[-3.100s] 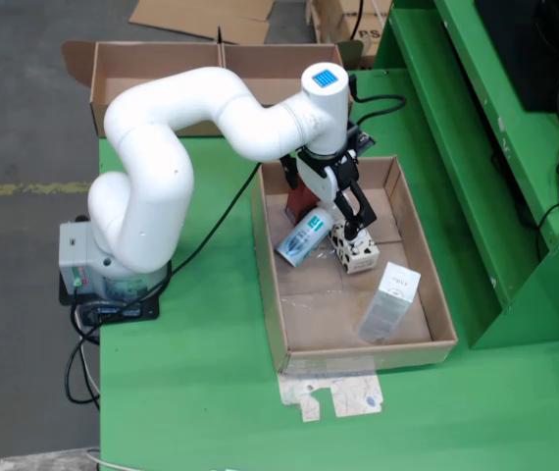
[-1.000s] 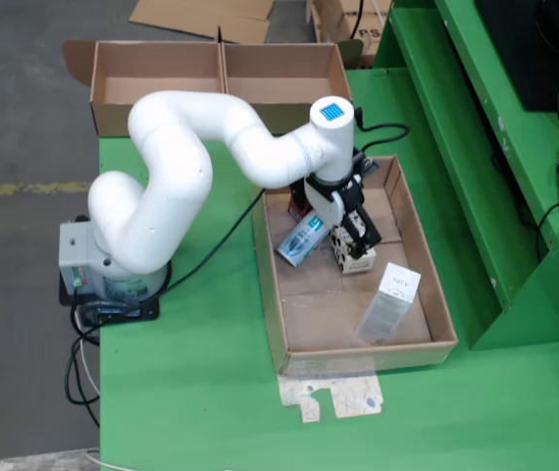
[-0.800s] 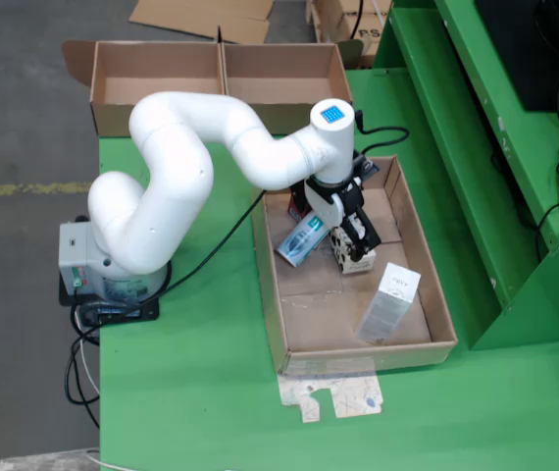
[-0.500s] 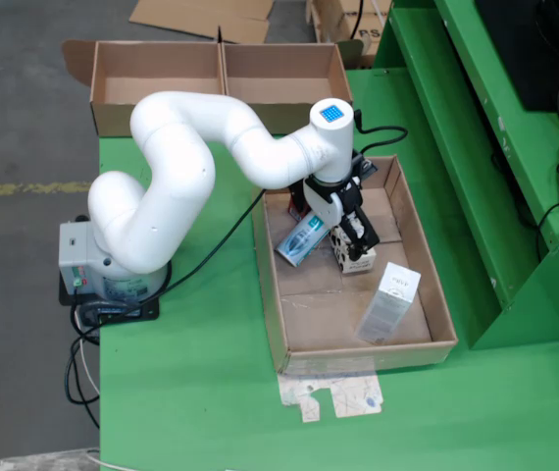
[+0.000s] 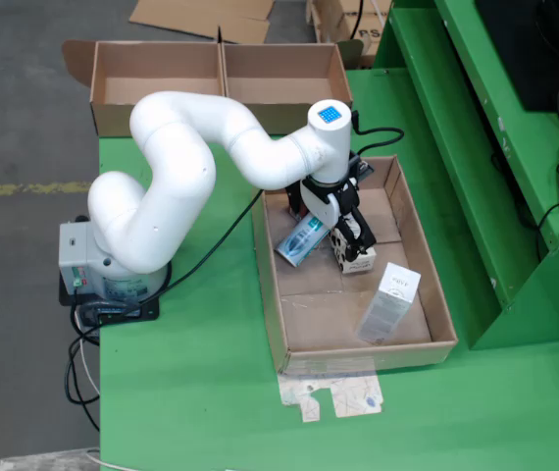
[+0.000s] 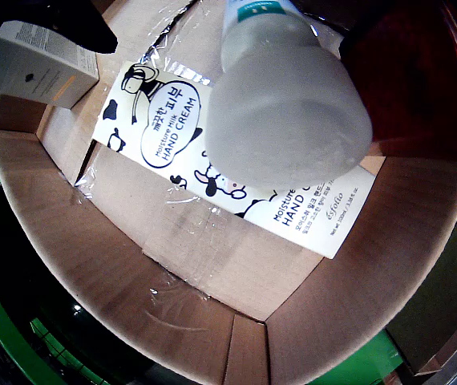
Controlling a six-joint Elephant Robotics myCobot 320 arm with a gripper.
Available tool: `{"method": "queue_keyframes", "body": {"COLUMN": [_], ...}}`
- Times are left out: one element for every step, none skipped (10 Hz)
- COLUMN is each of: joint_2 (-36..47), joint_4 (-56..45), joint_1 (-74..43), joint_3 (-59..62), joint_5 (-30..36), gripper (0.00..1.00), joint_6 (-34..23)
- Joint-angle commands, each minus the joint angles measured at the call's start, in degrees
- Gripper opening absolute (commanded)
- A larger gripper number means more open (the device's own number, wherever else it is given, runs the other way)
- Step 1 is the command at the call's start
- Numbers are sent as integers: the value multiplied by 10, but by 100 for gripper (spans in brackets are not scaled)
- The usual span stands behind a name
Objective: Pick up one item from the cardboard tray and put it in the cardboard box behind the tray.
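The cardboard tray (image 5: 427, 250) holds several items. A cow-patterned hand cream box (image 5: 358, 259) lies in its middle, and in the wrist view the same box (image 6: 164, 120) lies flat on the tray floor. My gripper (image 5: 352, 245) is down at this box with its black fingers on either side of it. Whether they press on it I cannot tell. A white and teal tube (image 5: 299, 238) lies just left of the gripper. In the wrist view the tube's white cap (image 6: 293, 104) fills the upper middle. One black fingertip (image 6: 52, 24) shows in that view's top left corner.
A tall white box (image 5: 389, 299) lies toward the tray's front right. A red item (image 5: 297, 203) sits half hidden under the arm. The two-compartment cardboard box (image 5: 216, 83) stands behind the tray. Green shelving (image 5: 495, 147) runs along the right.
The gripper came down from above the hand cream box to its level. Over the last second the wrist shifted only slightly left. The box has not moved.
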Motion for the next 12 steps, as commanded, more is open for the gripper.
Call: {"method": "queue_keyframes", "body": {"joint_2": [17, 5, 5, -1, -1, -2, -2, -6, -6, -6, -14, -14], "joint_4": [20, 30, 30, 30, 30, 30, 30, 36, 36, 36, 43, 43], "joint_1": [0, 2, 2, 4, 4, 5, 5, 8, 8, 8, 8, 8], "joint_3": [-2, -2, -2, 2, 2, 1, 1, -5, -5, -5, -7, -7], "joint_5": [-2, -5, -5, -7, -7, -7, -7, -5, -5, -5, -4, -4], "gripper": [100, 100, 100, 100, 100, 100, 100, 100, 100, 100, 100, 100], "joint_6": [7, 11, 11, 14, 14, 14, 14, 16, 16, 16, 17, 17]}}
